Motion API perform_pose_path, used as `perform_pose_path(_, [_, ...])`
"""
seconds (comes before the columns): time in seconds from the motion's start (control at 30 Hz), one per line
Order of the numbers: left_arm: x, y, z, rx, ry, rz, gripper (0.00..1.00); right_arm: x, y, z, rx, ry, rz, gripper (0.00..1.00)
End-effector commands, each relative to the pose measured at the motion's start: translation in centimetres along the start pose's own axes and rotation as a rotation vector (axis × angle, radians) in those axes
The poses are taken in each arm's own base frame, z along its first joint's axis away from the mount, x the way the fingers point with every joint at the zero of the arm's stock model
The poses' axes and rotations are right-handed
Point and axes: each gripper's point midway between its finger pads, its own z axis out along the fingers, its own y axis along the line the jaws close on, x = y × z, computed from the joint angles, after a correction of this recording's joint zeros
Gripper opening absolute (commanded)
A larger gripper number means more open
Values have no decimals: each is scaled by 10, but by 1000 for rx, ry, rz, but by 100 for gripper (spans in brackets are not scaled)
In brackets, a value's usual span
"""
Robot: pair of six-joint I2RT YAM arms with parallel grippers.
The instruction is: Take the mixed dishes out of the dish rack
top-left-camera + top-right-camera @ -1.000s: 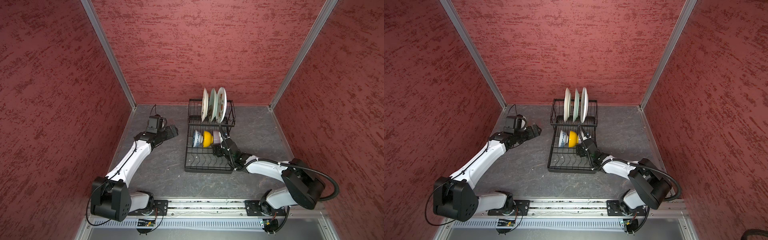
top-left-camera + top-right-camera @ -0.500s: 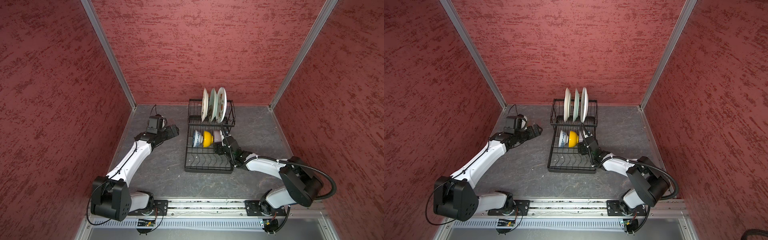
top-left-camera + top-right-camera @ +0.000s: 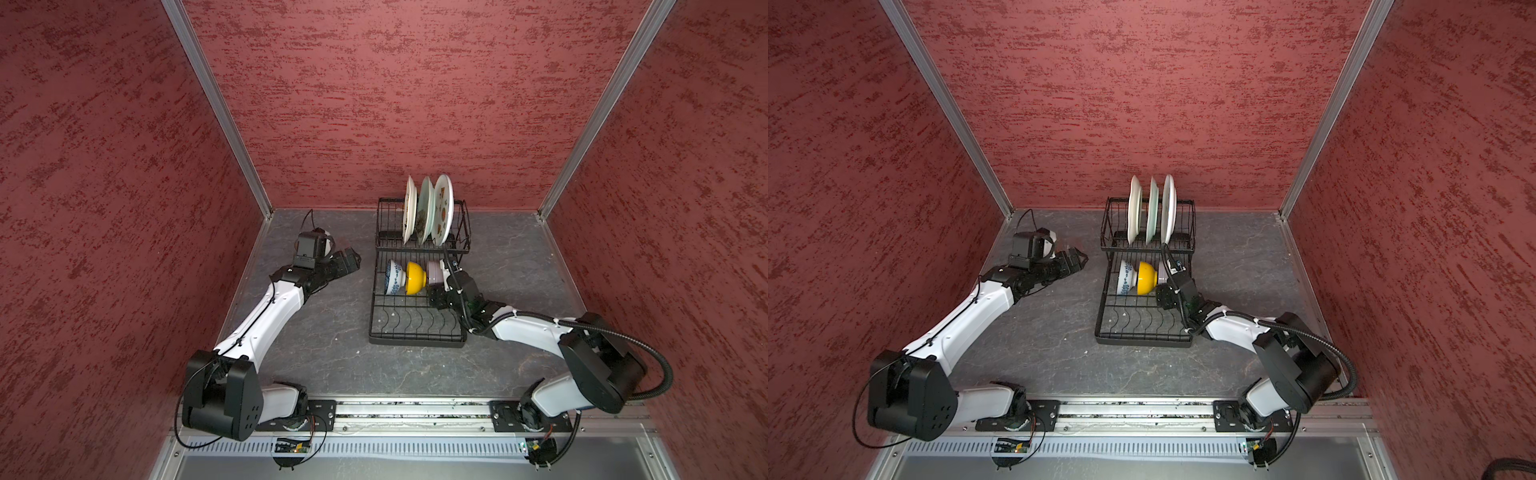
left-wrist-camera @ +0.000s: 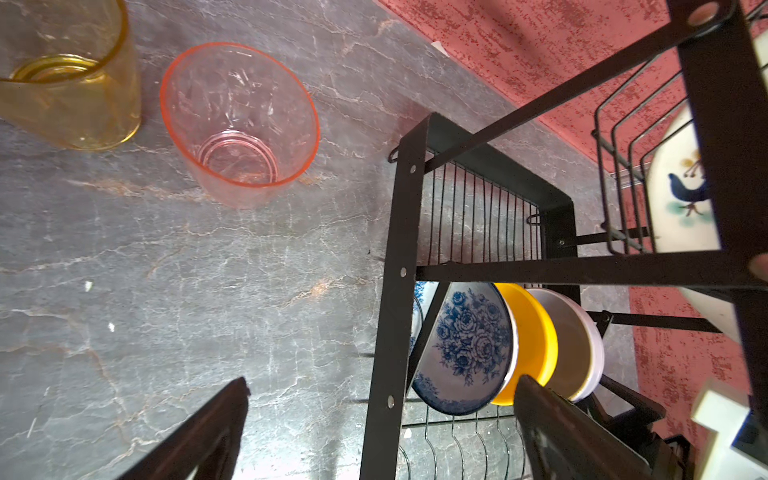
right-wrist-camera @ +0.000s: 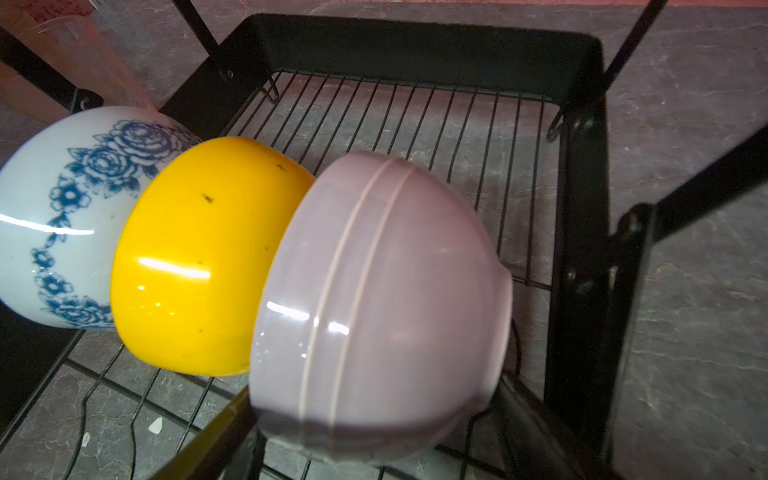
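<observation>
Backdrop: red textured walls (image 3: 415,83) on three sides, with a grey marbled tabletop (image 3: 332,353) across the lower middle of both top views.
Rack: the black wire dish rack (image 3: 415,343) sits about dead centre in the frame. Its raised tier is toward the back wall and its flat tier is toward the bottom of the frame.
Plates: three white patterned plates (image 3: 424,212) stand on edge in the raised back tier, just above frame centre. The one furthest right has red slices on it.
Bowls: all three are tipped on their sides in a row at the back of the flat front tier. Going left to right in both top views, it's the blue-white bowl (image 3: 392,277), the yellow bowl (image 3: 414,277) and the pale pink bowl (image 3: 434,272), each one leaning on the next.
Glasses: the left wrist view shows the pinkish glass (image 4: 241,124) and the amber glass (image 4: 70,83) upright on the tabletop. They're side by side with a small gap, and outside the rack.
Left gripper: the left gripper (image 3: 349,259) hovers over bare tabletop just left of the rack's left edge. Its jaws are spread wide with nothing between them, and it isn't touching the rack.
Right gripper: the right gripper (image 3: 440,282) reaches into the front tier from the right of the frame. Its jaws are set wide on either side of the pale pink bowl, one by the rim and one by the foot. Honestly can't tell if they're actually squeezing it or just straddling it.
</observation>
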Motion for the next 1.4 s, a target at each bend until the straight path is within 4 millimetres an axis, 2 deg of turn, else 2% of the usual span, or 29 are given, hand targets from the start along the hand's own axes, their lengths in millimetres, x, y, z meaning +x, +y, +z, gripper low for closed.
perform_pose_path(0.0, [0, -7, 0, 37, 0, -1, 100, -15, -1, -2, -11, -44, 16, 81])
perform_pose_path(0.3, [5, -7, -5, 47, 4, -2, 100, -13, -1, 0, -34, -18, 55, 80])
perform_pose_path(0.67, [9, -7, -1, 56, 22, -6, 99, -15, 4, 8, -85, 0, 68, 80])
perform_pose_path(0.83, [8, -7, -1, 56, 21, -5, 100, -14, 4, 13, -81, 12, 59, 85])
perform_pose_path(1.0, [8, -6, 0, 52, 20, -2, 100, -12, -6, 18, -17, 27, 67, 88])
perform_pose_path(1.37, [9, -4, 7, 48, 31, -2, 100, -24, -16, 11, 50, 4, 69, 95])
